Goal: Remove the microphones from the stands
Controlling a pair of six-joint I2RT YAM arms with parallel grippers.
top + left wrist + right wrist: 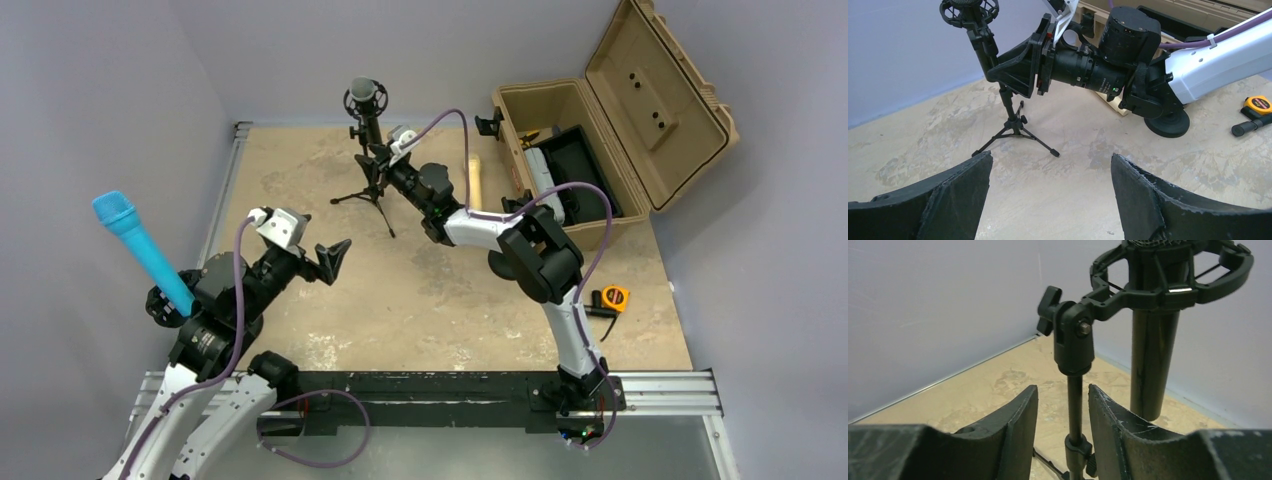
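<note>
Blue microphone (130, 238) sticks up just off the left edge, by the left arm. Left gripper (332, 258) hangs over the near-left part of the tabletop, fingers spread wide. The black microphone (366, 97) sits upright in the shock mount on the tripod stand (376, 196), by the far edge. Right gripper (1063, 405) straddles the stand's pole, slightly apart, with small gaps on both sides. Open tan case (660, 100) sits at the far-right corner.

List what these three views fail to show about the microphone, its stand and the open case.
- Microphone: head cut off by the top edge, right wrist view.
- Stand: feet mostly hidden behind the right pincer, same view.
- Case: contents too dark and small to name, top view.
- Tape measure: cut by the right edge, left wrist view.
</note>
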